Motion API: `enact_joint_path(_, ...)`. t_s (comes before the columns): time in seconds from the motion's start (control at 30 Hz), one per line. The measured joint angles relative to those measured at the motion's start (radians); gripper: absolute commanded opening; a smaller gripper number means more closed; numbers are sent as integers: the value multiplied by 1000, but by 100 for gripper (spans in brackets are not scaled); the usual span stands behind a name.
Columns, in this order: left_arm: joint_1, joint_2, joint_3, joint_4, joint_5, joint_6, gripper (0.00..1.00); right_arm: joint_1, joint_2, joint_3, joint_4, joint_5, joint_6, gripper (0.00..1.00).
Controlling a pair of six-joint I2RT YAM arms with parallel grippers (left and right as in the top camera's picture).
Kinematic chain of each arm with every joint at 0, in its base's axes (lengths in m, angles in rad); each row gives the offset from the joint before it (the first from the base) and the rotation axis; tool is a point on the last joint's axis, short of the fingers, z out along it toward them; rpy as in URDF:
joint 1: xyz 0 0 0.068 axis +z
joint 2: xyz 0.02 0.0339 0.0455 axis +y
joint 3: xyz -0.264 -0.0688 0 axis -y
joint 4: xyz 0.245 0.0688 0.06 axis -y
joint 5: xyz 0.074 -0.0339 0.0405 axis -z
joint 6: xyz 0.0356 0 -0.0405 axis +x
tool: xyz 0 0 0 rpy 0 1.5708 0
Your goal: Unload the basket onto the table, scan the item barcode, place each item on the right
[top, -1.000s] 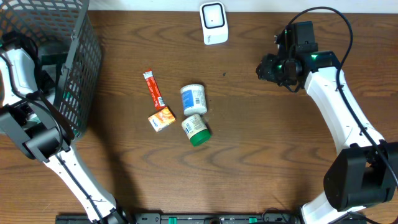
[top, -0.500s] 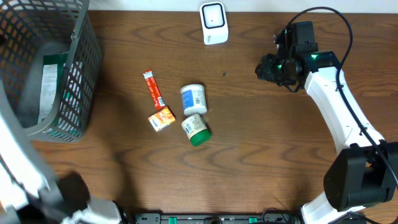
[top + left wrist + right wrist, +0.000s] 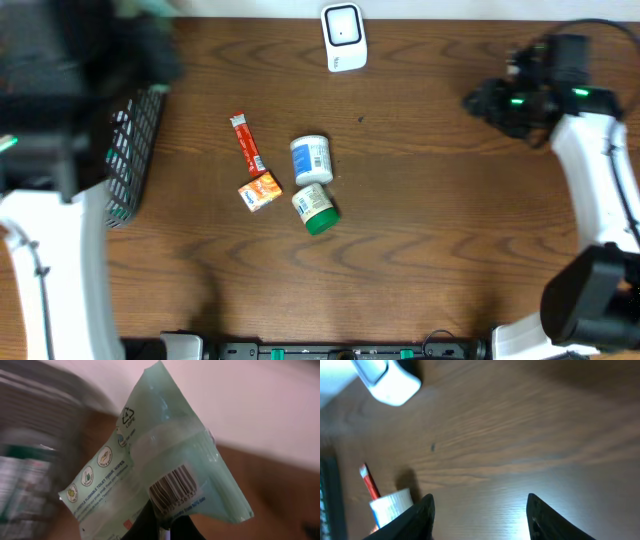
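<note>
Your left gripper (image 3: 161, 529) has just swung up out of the basket (image 3: 135, 150), clamped on the bottom edge of the green wipes pack (image 3: 165, 460), which is now well left of the scanner (image 3: 343, 37). The pack's barcode (image 3: 172, 486) is exposed. Your right gripper (image 3: 480, 512), agape and empty, has backed off to the scanner's right, clearing the way.
</note>
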Motion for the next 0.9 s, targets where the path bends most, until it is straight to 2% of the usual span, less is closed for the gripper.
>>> enact_joint_path(0.2, -279, 143, -114, 12, 14, -1, 7, -164, -34, 0, -69, -39, -42, 59)
enact_joint_path(0.4, -546, 455, -168, 88, 23, 0, 7, -266, -34, 0, -75, -49, -60, 61)
enact_joint_path(0.6, -705, 651, -172, 208, 13, 8, 7, -293, -34, 0, -91, -39, -74, 62)
enact_joint_path(0.83, -833, 760, -172, 252, -35, 9, 9, -293, -34, 0, -96, -16, -80, 62)
enact_joint_path(0.87, -845, 772, -172, 252, -40, 10, 22, -293, -34, 0, -96, -15, -82, 62)
enact_joint_path(0.9, -855, 783, -172, 251, -43, 12, 51, -293, -34, 0, -96, -13, -82, 62)
